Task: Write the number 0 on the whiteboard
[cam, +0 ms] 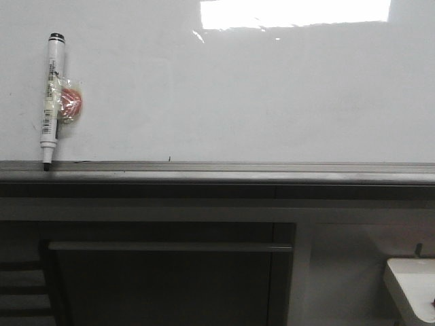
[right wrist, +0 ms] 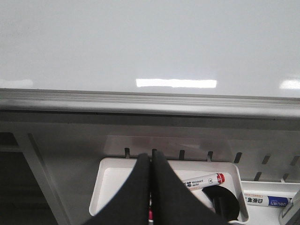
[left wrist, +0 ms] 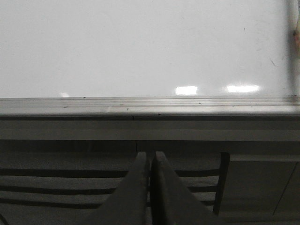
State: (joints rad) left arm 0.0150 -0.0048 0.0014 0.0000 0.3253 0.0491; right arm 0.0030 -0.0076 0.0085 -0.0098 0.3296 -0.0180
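While the whiteboard (cam: 224, 95) shows no number 0 anywhere, a white marker (cam: 50, 98) stands upright at its far left, tip on the grey ledge (cam: 224, 168), seemingly stuck there to stay handy. The left end effector (left wrist: 150, 161) hangs below the ledge, fingers pressed together and empty, the marker well off to one side. The right end effector (right wrist: 150, 161), likewise closed and empty, hovers over a white tray (right wrist: 108, 185) holding a red-capped marker (right wrist: 205, 180).
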